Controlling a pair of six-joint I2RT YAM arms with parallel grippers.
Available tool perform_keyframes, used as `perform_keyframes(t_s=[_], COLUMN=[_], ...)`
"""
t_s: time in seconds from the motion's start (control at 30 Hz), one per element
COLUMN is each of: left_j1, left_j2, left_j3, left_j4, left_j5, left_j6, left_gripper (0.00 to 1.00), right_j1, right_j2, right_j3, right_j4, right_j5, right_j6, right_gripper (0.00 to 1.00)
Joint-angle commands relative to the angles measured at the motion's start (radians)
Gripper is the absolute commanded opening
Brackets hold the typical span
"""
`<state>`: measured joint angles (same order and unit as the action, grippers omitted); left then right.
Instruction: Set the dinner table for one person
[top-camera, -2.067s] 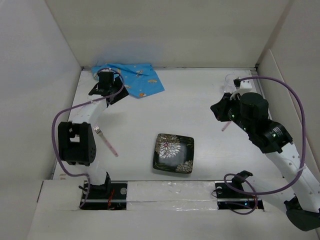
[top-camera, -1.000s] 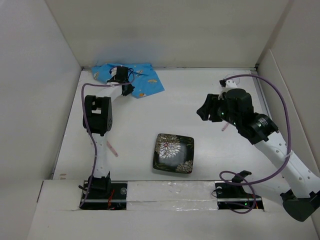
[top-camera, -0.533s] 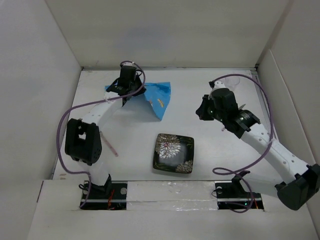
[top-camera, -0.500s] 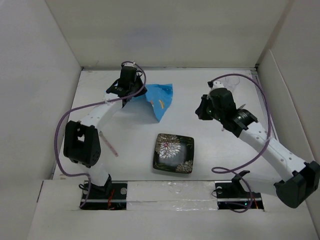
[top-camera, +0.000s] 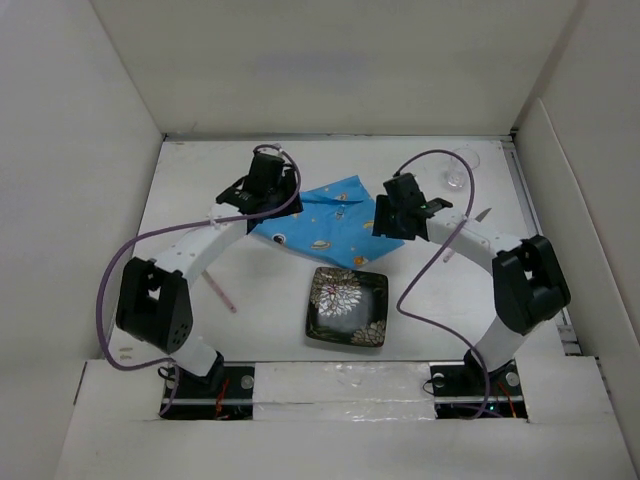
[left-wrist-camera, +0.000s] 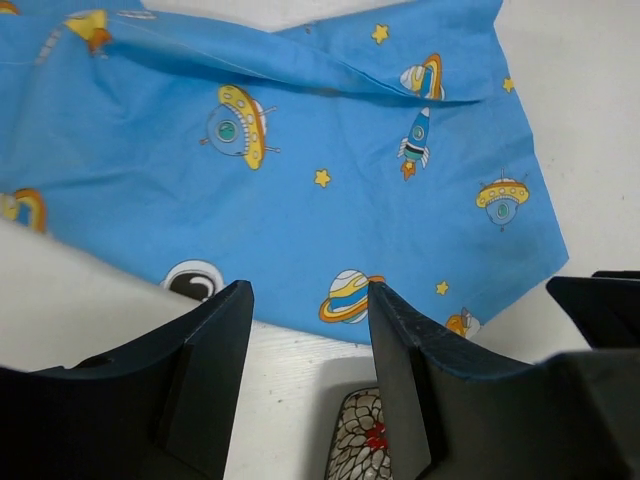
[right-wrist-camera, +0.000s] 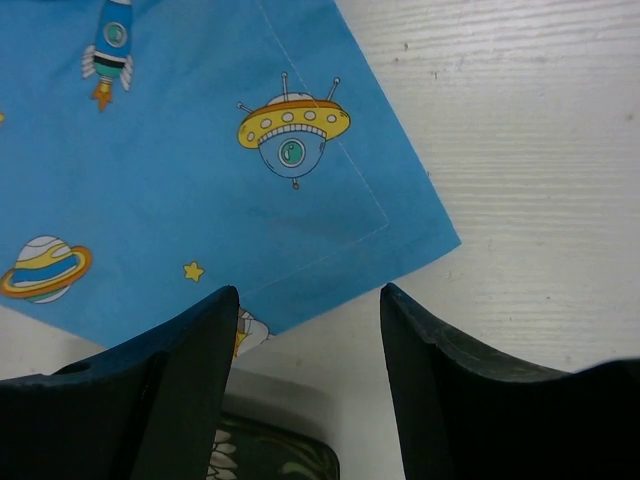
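White-walled robot lab enclosure (top-camera: 340, 70)

The light is bright, even and soft, and seems to come from above. The white tabletop (top-camera: 270, 290) carries only weak, blurred shadows beside the arms. The plate (top-camera: 347, 306) shines a little. In both wrist views the cloth (left-wrist-camera: 300, 180) is sharp, but the dark left tool (left-wrist-camera: 308, 330) and right tool (right-wrist-camera: 308, 320) look slightly soft.

left arm (top-camera: 200, 245): white, black-jointed, reaching forward, angled inward | black two-finger left end effector (left-wrist-camera: 307, 300): fingers spread apart, pointing down | right arm (top-camera: 470, 240): folded leftward | right end effector (right-wrist-camera: 307, 300): fingers spread apart, pointing down
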<state>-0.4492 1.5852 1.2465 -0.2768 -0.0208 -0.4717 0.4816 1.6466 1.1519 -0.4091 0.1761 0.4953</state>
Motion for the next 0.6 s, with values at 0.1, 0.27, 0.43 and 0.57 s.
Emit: perform_keyframes(t_s=[0.1, 0.27, 0.43, 0.57], left_j1=[0.058, 0.144, 0.216, 0.248], left_j2=[-0.149, -0.165, -0.137, -0.082], left_j3=[-0.117, -0.239, -0.28, -0.274], left_j4=[0.022, 0.071, 0.108, 0.128], left_j5=[-0.128, -0.111, -0.074, -0.091], left_j6=[-0.01, -0.039, -0.047, -0.042], left_gripper=[0.47, 0.51, 0.6, 0.64], right_j1=[0.009, -0.027, -0.058, -0.077], right_j2=[0.041, 0.088, 0.128, 0.157], right_j3=[0.038, 0.049, 0.06, 0.066], right_j4=[0.027, -0.014, -0.039, -0.039], right_j5=[0.052, 0.082, 0.082, 0.053], right_j6=[0.063, 0.091, 0.097, 0.098], right_gripper=[0.64, 0.65, 0.67, 0.7])
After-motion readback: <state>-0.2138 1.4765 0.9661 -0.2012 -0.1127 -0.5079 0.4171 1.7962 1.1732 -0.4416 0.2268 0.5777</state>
